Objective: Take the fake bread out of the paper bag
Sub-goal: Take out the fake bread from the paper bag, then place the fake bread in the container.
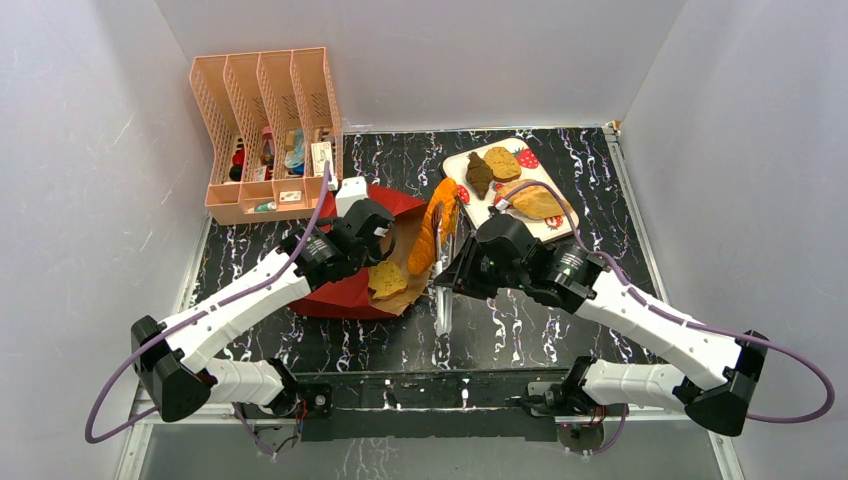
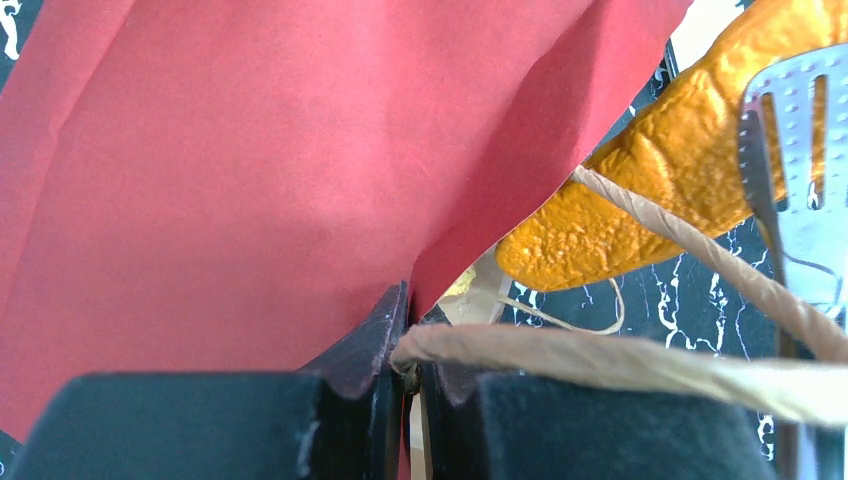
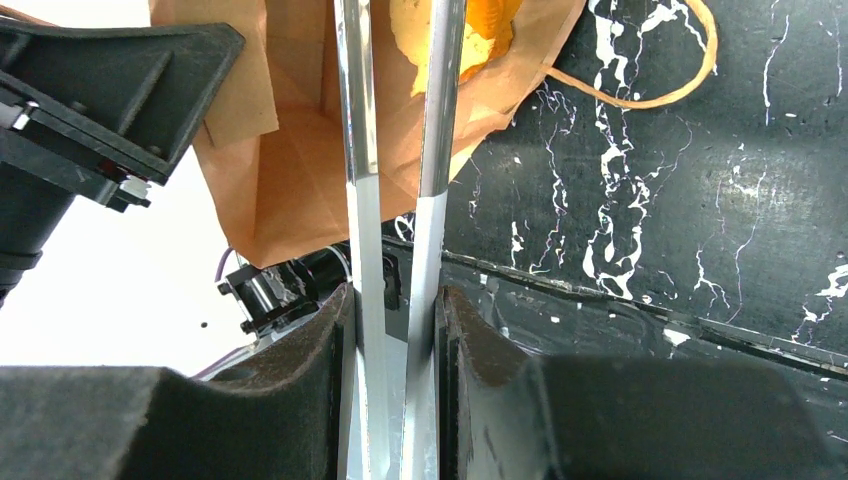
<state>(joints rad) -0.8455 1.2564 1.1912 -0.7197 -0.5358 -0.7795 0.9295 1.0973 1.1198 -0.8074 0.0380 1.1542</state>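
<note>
Left pincer (image 2: pixel 410 330) clamps tight on the red bag (image 1: pixel 343 293), which lies on the surface (image 1: pixel 530 330). Yellow bread (image 1: pixel 387 279) sits in its mouth. The orange loaf (image 1: pixel 432 228) is at the opening, pinched by tongs (image 3: pixel 362 200). The right pincer (image 3: pixel 398 330) is squeezed closed around them.

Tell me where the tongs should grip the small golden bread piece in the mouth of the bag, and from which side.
Probably its right edge, nearest the open mouth, coming in low from the right. The golden piece lies flat on the brown inner paper of the paper bag, the left gripper holds the mouth's far edge, and the tongs stand right of it.
</note>
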